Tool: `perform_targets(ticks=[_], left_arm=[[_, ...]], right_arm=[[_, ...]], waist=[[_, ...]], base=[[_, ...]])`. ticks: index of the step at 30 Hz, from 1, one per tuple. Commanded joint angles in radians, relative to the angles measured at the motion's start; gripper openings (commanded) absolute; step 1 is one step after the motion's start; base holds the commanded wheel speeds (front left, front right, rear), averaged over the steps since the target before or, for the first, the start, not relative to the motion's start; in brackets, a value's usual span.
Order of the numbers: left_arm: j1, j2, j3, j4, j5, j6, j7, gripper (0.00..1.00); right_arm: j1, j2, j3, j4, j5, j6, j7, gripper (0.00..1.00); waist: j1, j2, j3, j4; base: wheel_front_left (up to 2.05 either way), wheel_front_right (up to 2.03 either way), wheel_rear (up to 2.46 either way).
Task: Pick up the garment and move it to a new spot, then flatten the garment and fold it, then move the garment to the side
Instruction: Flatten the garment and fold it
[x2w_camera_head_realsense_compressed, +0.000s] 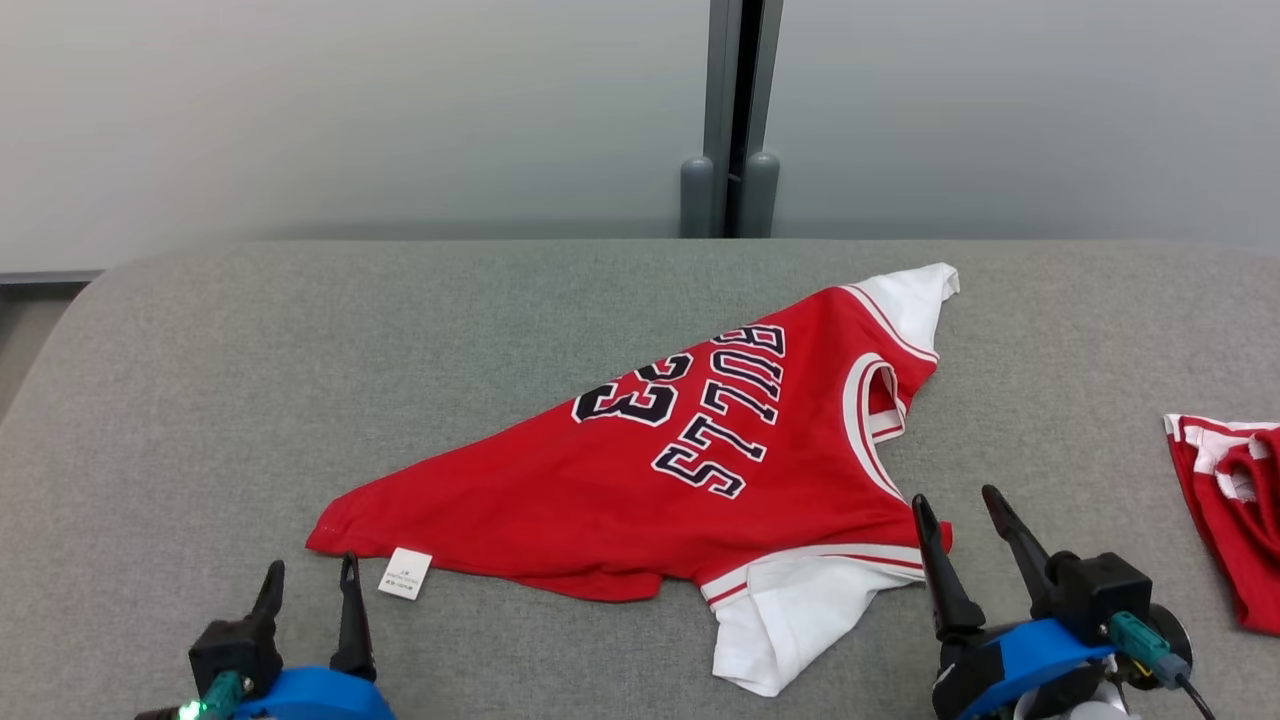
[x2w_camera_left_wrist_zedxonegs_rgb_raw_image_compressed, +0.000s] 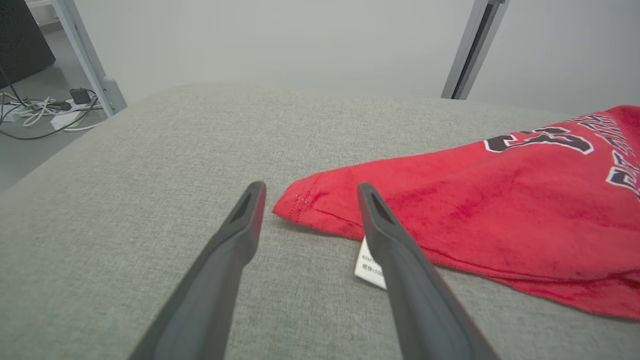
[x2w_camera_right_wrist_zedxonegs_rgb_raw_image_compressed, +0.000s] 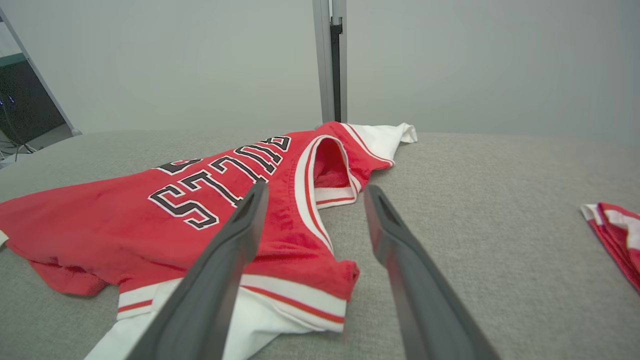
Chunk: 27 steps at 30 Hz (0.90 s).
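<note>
The garment (x2w_camera_head_realsense_compressed: 640, 460) is a red basketball jersey with white sleeves and dark lettering, spread loosely on the grey table (x2w_camera_head_realsense_compressed: 200, 400), its white care tag (x2w_camera_head_realsense_compressed: 405, 573) lying at the near left corner. My left gripper (x2w_camera_head_realsense_compressed: 308, 580) stands open just short of that red corner (x2w_camera_left_wrist_zedxonegs_rgb_raw_image_compressed: 300, 202), fingers apart and empty. Over the jersey's near right edge by the white sleeve (x2w_camera_head_realsense_compressed: 790, 620), my right gripper (x2w_camera_head_realsense_compressed: 955, 505) is open too; in the right wrist view its fingers (x2w_camera_right_wrist_zedxonegs_rgb_raw_image_compressed: 240, 235) straddle the shoulder trim (x2w_camera_right_wrist_zedxonegs_rgb_raw_image_compressed: 305, 295) of the garment (x2w_camera_right_wrist_zedxonegs_rgb_raw_image_compressed: 150, 220). Neither gripper holds cloth.
A second red and white cloth (x2w_camera_head_realsense_compressed: 1235, 500) lies at the table's right edge, also seen as a folded piece (x2w_camera_right_wrist_zedxonegs_rgb_raw_image_compressed: 617, 230). A grey wall with a dark vertical post (x2w_camera_head_realsense_compressed: 735, 120) stands behind. Cables (x2w_camera_left_wrist_zedxonegs_rgb_raw_image_compressed: 45, 110) lie on the floor off the table's left side.
</note>
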Motion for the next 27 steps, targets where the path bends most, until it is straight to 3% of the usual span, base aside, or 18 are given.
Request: perform_targets(ticks=[1,8,13,21,27], left_arm=[[0.026,-0.002,0.002,-0.016,0.011,-0.004,0.000,1.00],[0.161,-0.033,-0.023,-0.109,0.020,-0.032,0.000,1.00],[0.198,-0.041,-0.051,-0.133,-0.003,-0.036,0.000,1.00],[0.184,-0.041,-0.103,-0.123,-0.020,-0.039,0.000,1.00],[0.176,-0.041,-0.108,-0.113,-0.028,-0.043,0.000,1.00]], right_arm=[[0.024,0.000,0.004,-0.006,0.007,0.000,-0.005,1.00],[0.075,0.000,0.019,0.000,0.015,0.000,-0.005,1.00],[0.089,0.000,0.086,0.031,0.002,0.000,-0.005,1.00],[0.011,-0.001,0.209,0.179,0.017,0.000,-0.005,1.00],[-0.054,-0.001,0.232,0.280,0.012,0.000,-0.005,1.00]], waist=[[-0.0002,-0.0001,-0.015,-0.004],[-0.0002,-0.0001,-0.060,0.007],[-0.0002,-0.0001,-0.066,0.026],[-0.0002,-0.0001,-0.049,0.071],[-0.0002,-0.0001,-0.025,0.102]], base=[[0.00,0.00,0.00],[0.00,0.00,0.00],[0.00,0.00,0.00],[0.00,0.00,0.00],[0.00,0.00,0.00]])
